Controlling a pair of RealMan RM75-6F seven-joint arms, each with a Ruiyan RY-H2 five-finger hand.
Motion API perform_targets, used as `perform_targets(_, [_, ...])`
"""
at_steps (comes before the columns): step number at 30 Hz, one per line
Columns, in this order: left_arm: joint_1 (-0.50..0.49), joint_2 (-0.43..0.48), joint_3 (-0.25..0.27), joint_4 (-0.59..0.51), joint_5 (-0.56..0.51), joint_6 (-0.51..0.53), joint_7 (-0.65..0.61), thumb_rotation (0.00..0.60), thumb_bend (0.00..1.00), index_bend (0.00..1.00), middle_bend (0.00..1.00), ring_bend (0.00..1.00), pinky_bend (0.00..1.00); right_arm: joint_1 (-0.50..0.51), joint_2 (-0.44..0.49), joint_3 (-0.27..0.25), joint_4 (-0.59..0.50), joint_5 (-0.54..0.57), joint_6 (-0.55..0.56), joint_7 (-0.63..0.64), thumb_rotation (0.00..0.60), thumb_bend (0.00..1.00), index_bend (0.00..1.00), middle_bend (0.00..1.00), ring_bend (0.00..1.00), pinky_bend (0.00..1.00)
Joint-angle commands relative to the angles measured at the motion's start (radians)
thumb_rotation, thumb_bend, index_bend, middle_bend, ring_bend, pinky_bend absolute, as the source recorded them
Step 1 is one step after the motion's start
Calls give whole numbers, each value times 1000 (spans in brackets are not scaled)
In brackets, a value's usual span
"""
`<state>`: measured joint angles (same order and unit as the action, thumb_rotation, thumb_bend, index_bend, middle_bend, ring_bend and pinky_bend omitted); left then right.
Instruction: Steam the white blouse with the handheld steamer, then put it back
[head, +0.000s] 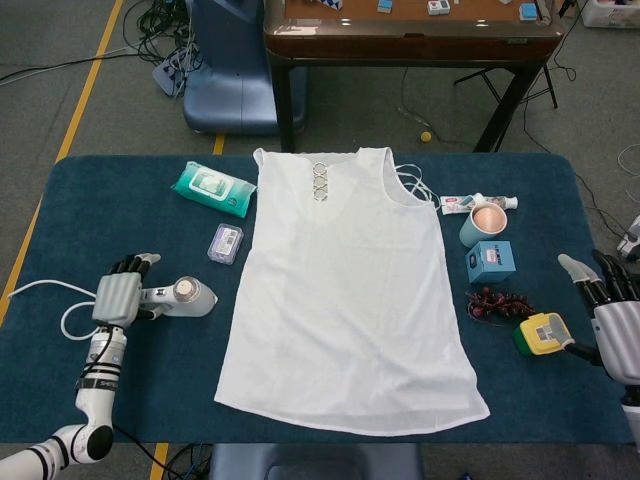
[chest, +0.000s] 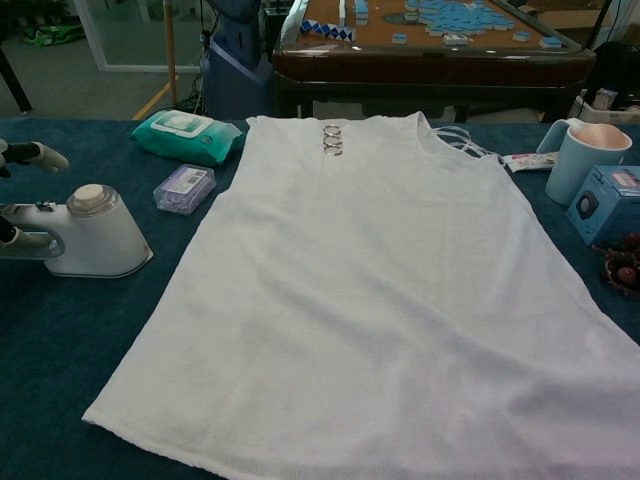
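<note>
Head view: white blouse lies flat mid-surface. Left hand sits over the handle of the handheld steamer; a firm grip cannot be confirmed. Right hand empty, fingers spread. Chest view: steamer base-down left of the blouse.

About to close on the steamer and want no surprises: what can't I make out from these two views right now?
- Left hand on the steamer: head view shows only the hand's back over the handle; chest view cuts it off at the left edge, so the grip cannot be confirmed.
- Right hand: cut by the head view's right edge; absent from chest view.
- Steamer controls: too small in both views.
- Blouse hem: cut by the chest view's bottom edge.
</note>
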<state>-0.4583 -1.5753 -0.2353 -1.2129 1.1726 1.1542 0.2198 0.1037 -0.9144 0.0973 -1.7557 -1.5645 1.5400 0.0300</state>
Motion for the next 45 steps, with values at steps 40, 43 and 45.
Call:
perform_targets(40, [-103,-208,40,448,125,-61,-298,600,199,679,566,479,515,-3,-11,3,-1,45,-29,-4,600,381,61,191,18,55])
perform_targets(43, [-107,-203,30,431,118,-76,-340,600,199,727,636,550,573,-4,-12,2,1,45,-29,-2,600,381,61,191,18,55])
perform_targets(45, [-110,-200,20,422,112,-83,-368,600,199,763,685,591,606,-5,-12,1,3,46,-31,1,600,381,61,191,18,55])
